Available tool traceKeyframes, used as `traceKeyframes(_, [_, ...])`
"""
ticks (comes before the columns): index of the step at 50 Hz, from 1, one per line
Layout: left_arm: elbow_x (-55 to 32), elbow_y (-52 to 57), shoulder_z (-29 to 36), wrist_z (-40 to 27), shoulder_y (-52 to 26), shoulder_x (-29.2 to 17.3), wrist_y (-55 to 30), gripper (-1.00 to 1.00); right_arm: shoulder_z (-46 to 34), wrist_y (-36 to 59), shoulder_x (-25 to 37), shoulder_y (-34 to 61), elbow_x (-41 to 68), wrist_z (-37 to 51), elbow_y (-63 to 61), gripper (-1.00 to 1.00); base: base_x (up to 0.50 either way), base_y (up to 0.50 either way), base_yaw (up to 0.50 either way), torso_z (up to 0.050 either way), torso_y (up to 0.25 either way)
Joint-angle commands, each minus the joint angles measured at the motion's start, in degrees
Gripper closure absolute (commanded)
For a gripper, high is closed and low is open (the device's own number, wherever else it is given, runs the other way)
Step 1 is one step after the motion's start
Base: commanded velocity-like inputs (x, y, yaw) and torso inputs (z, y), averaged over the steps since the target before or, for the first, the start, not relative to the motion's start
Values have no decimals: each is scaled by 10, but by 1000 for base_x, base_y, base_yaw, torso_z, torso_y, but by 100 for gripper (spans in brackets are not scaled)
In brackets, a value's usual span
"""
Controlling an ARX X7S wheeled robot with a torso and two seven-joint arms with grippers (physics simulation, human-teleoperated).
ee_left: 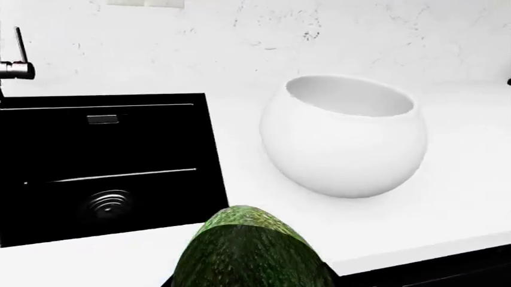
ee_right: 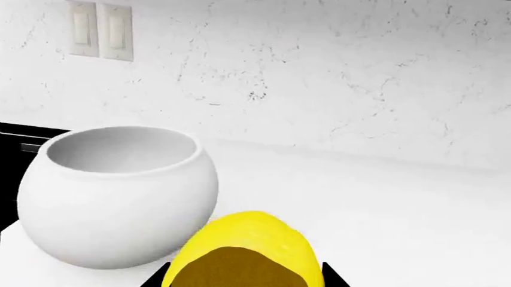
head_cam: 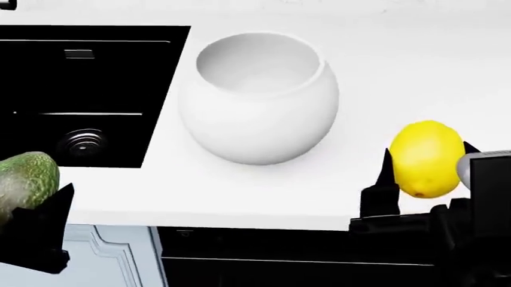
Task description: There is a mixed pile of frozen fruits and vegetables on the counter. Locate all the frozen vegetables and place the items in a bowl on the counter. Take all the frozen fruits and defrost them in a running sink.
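- Left pincer grips the green bumpy vegetable.
- Right pincer grips the lemon.
- White bowl sits on the worktop, beside the black sink.

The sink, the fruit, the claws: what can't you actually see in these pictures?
- Sink: cut off by the head view's left edge; whether water is running cannot be told.
- Berry cluster: in no view.
- Left claw: avocado hides its grip.
- Right claw: partly hidden by the lemon.
- Bowl: bottom inside out of sight.
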Motion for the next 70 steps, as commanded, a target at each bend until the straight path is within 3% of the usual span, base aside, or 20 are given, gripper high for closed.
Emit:
traceKeyframes(1, [13,3,-14,29,-3,8,10,100,12,16,-18,-1,-35,-23,-7,100,477,-270,0,0,0])
traceKeyframes(35, [15,13,-20,27,1,-5,9,100,25,4,-9,-2,-37,-20,-17,100,500,-8,0,0,2])
traceKeyframes(45, [2,16,-30,20,-31,0,-22,100,39,5,10,4,-6,-17,-19,100,25,0,0,0,2])
traceKeyframes(55, [-91,-15,-75,46,-164,79,-94,100,42,6,16,4,-1,-17,-21,100,0,0,0,0,0])
traceKeyframes(70, [-138,-161,-64,158,-235,247,-145,100,35,10,2,-1,-4,-18,-18,100,0,0,0,0,0])
